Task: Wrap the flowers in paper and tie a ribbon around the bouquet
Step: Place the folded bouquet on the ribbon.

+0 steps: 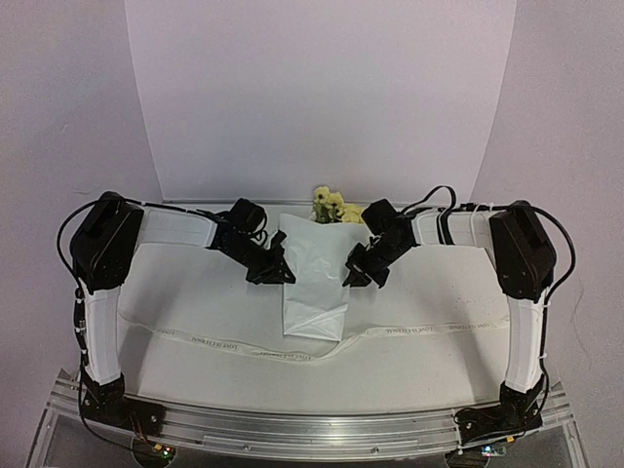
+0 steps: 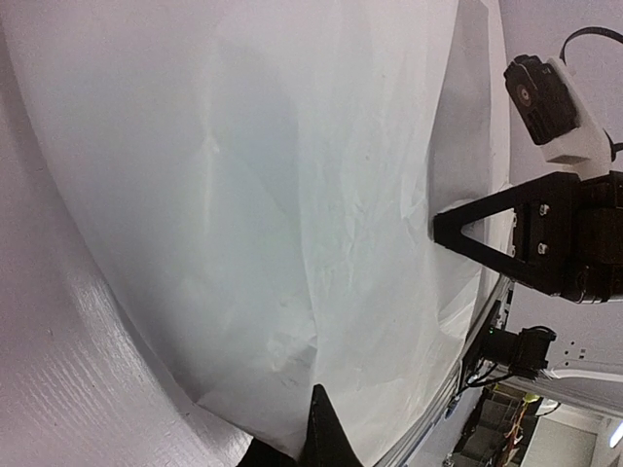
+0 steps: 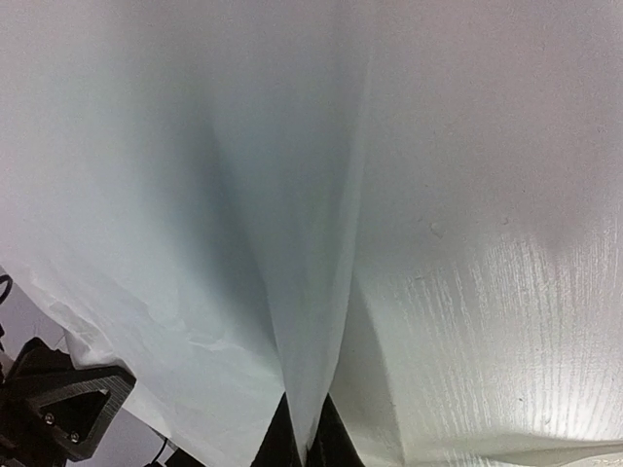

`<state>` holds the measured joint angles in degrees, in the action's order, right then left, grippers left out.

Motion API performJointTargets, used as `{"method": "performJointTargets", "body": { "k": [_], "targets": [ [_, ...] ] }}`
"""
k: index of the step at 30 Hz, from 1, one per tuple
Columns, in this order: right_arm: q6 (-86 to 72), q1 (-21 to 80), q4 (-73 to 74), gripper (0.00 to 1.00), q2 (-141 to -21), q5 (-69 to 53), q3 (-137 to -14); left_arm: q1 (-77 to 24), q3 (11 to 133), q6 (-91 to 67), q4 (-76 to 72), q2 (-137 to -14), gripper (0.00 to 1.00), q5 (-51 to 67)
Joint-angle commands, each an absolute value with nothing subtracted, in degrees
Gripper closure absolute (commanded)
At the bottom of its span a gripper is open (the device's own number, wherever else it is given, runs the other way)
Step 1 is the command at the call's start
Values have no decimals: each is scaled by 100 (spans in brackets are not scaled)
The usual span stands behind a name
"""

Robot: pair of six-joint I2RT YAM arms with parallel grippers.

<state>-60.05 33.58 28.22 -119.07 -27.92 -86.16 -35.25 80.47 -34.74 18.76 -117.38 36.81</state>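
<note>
Your right claw [image 3: 303, 440] is pressed together on a raised fold of the paper [image 1: 314, 283]. In the right wrist view the sheet runs up between its two dark tips. Your left claw [image 1: 276, 268] meets the sheet's opposite, left edge and looks closed on it too. Its own camera shows only one dark tip at the paper's lower rim, so that pinch is less sure. Between the two claws the paper lies folded into a tall white packet at the middle of the bench [image 1: 195, 302]. The flowers [image 1: 334, 206] poke out of the packet's far end, pale yellow heads against the white backdrop [image 1: 322, 88]. The ribbon [image 1: 224, 343] stretches flat across the bench from left to right, nearer the arm bases, passing right at the packet's near end and not tied around it.
</note>
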Motion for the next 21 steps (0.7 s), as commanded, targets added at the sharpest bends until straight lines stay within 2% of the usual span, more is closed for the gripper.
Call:
{"method": "performJointTargets", "body": {
  "k": [1, 9, 21],
  "targets": [
    [-6100, 3432, 3113, 100, -11830, -2735, -8877, -3542, 8197, -3450, 2056, -11630, 96, 4015],
    [-6074, 3581, 3464, 100, -11713, -2697, -8921, -3545, 7847, -3571, 1987, -11410, 96, 4231],
    [-5962, 3913, 3466, 100, -11126, -2441, -8055, -3856, 6721, -4179, 1288, -10794, 94, 4113]
  ]
}}
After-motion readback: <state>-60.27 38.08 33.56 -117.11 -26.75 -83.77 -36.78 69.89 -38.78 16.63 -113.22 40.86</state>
